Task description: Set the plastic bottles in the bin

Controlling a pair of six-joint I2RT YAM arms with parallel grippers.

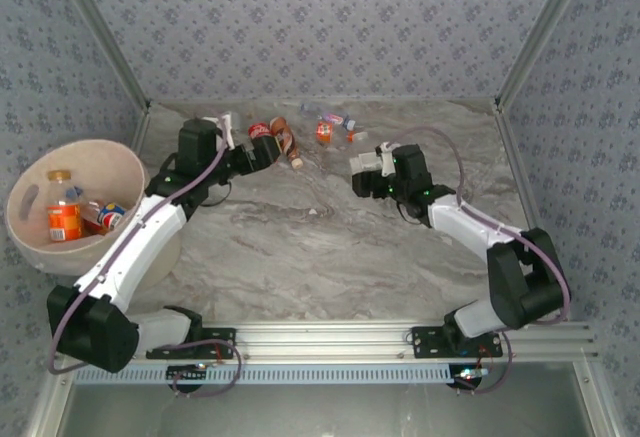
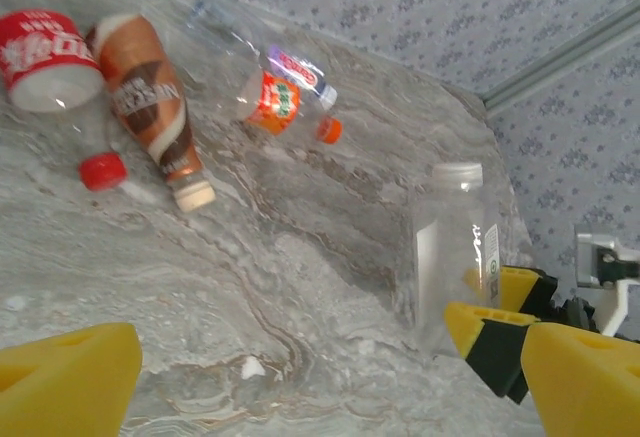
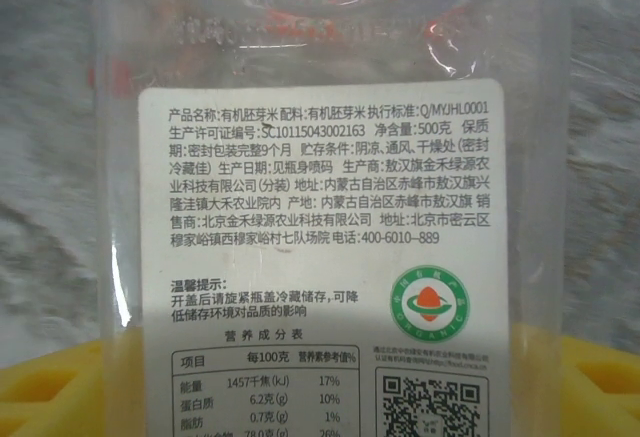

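Above open mid-table marble (image 1: 330, 247), right fingers (image 2: 475, 322) pinch a white-capped bottle (image 2: 450, 247); left fingers (image 2: 65, 377) spread near far-edge bottles (image 2: 150, 97).

One bin (image 1: 115, 170) — at least two plastic bottles (image 1: 65, 221) inside, about six outside

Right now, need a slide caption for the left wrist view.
Open left gripper faces an upright white-capped clear bottle flanked by the right gripper; other plastic bottles lie beyond on the table.
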